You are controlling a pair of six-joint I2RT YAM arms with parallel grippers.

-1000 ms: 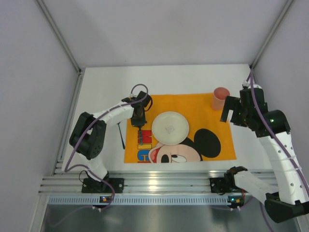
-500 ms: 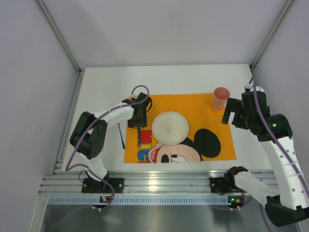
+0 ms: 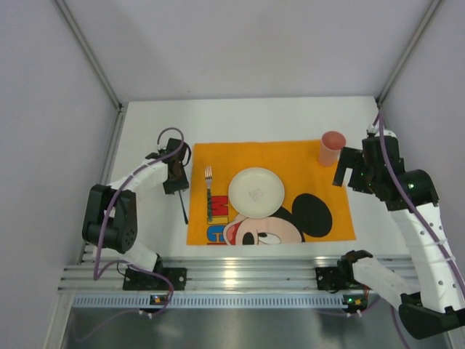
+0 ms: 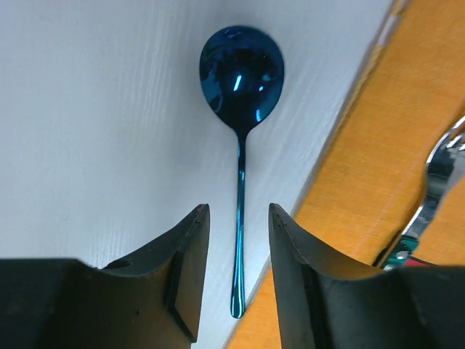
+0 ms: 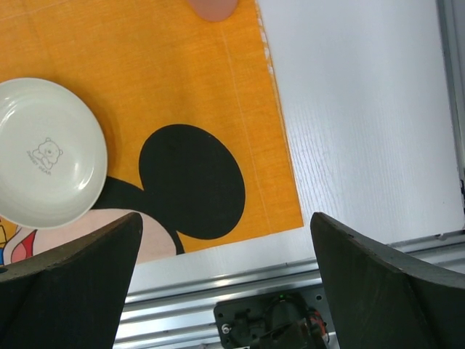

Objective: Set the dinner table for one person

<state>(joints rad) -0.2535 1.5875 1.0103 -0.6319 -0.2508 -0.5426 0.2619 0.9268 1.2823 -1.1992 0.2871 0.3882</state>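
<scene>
Left wrist view: looks straight down past the left gripper, jaws parted to a narrow gap and gripping nothing. Frames the thin handle of a blue spoon between the two fingers, bowl pointing away, flat on the dinner table just beside the edge of the orange mat. Catches a fork on that mat at the right margin.

From the top external camera, finds the same gripper over one end of the spoon, just off the mat's left edge. Shows the wrist turned downward, the forearm running back and left, the elbow folded near the table's left side, the upper link dropping to the base at the near edge.

Places the right gripper spread wide and empty, raised just right of the pink cup. Follows its arm back in a tall bend to the base at the near right. Has the white plate centred on the mat, fork to its left.
</scene>
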